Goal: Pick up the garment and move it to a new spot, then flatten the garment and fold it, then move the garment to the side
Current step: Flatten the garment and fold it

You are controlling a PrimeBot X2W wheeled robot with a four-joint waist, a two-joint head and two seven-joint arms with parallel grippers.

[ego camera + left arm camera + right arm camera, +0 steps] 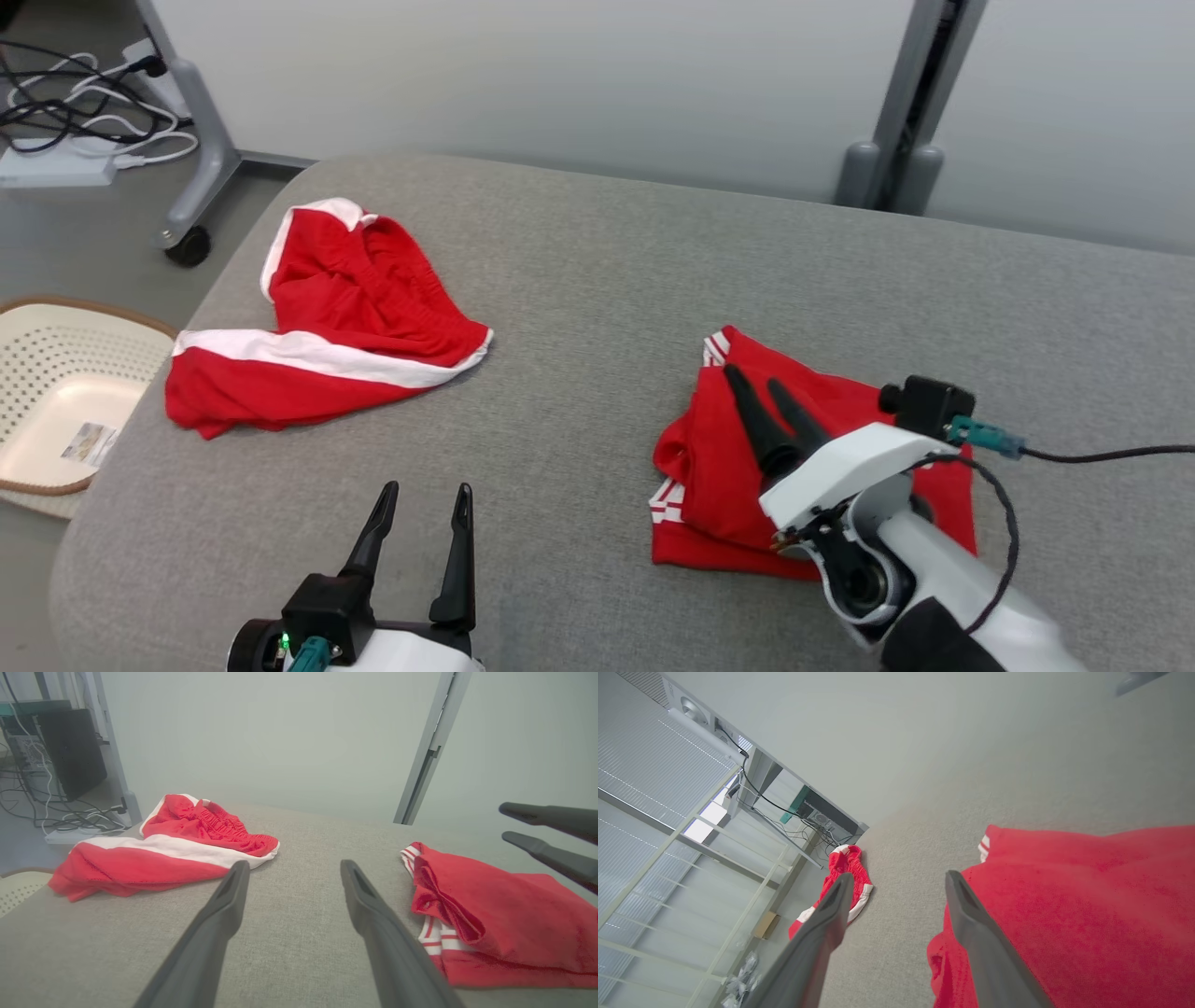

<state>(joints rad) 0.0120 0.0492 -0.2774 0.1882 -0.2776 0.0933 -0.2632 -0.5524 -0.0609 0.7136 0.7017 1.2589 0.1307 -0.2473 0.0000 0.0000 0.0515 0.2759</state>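
Note:
A folded red garment with white striped trim lies on the grey table at the right. My right gripper hovers just over its left half, fingers apart, nothing between them. The right wrist view has that open gripper over the garment's left edge, one finger above red cloth and the other above bare table. My left gripper stands open near the table's front edge, empty, apart from any cloth. From the left wrist, that gripper points between both cloths, with the folded garment and the right gripper at the right.
A second red garment with white bands lies crumpled at the table's back left. A cream perforated basket sits on the floor left of the table. Cables and a wheeled stand are behind it. A grey post rises behind the table.

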